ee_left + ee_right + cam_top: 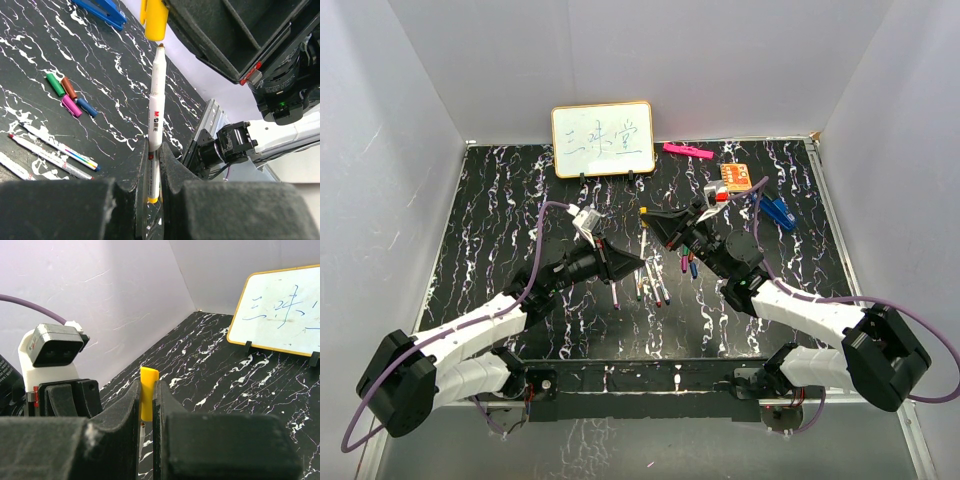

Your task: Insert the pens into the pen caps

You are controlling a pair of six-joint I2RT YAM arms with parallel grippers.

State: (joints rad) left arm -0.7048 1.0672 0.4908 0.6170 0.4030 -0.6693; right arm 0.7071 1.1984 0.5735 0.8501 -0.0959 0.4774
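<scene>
My left gripper (154, 150) is shut on a white-barrelled pen (155, 110) with a yellow end and holds it upright above the table. Its tip stands just below the open end of a yellow pen cap (155, 20). My right gripper (146, 390) is shut on that yellow cap (148, 400). In the top view the left gripper (642, 262) and right gripper (648, 213) face each other over mid-table, with the pen (644, 240) between them. Green (55, 84), red (69, 88), purple (71, 105) and blue (87, 106) caps lie on the table beside several loose pens (60, 147).
A small whiteboard (603, 139) stands at the back. A pink bar (687, 151), an orange board (737, 177) and a blue clip (778, 211) lie at the back right. Loose pens (655, 285) lie below the grippers. White walls enclose the black marbled table (500, 210).
</scene>
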